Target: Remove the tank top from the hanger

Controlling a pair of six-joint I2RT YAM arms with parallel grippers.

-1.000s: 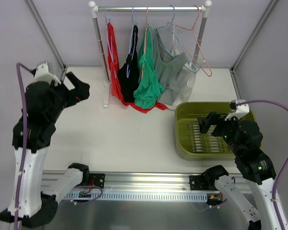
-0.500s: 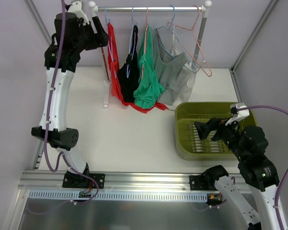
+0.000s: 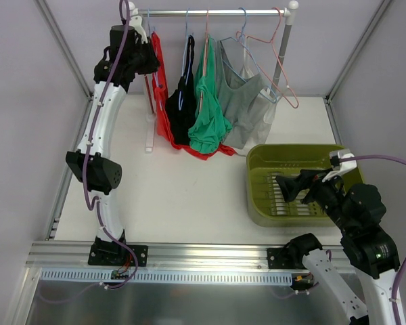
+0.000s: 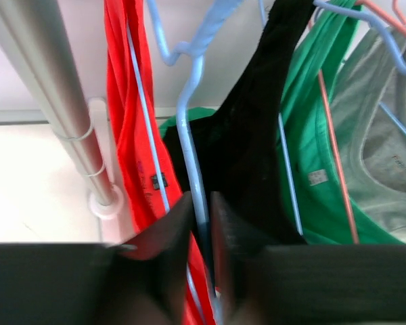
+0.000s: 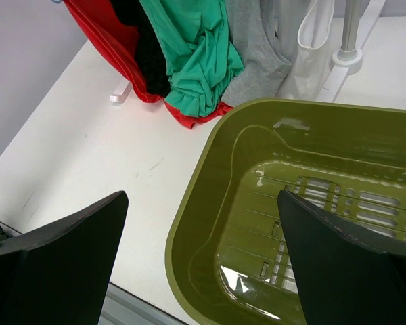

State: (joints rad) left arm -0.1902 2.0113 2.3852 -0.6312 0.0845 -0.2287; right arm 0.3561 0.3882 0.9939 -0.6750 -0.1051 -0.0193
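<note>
Left fingers (image 4: pixel 159 233) nearly closed, pinching blue hanger (image 4: pixel 191 122) wire. Red top (image 4: pixel 122 101) just left of hanger, hanging narrow, bunched. Right fingers (image 5: pixel 54 264) wide, empty.

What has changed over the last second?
The left gripper swung up from the table's left side to the rack's left end, fingers now straddling a light blue hanger wire beside the red tank top. The right gripper and green basket barely moved.
</note>
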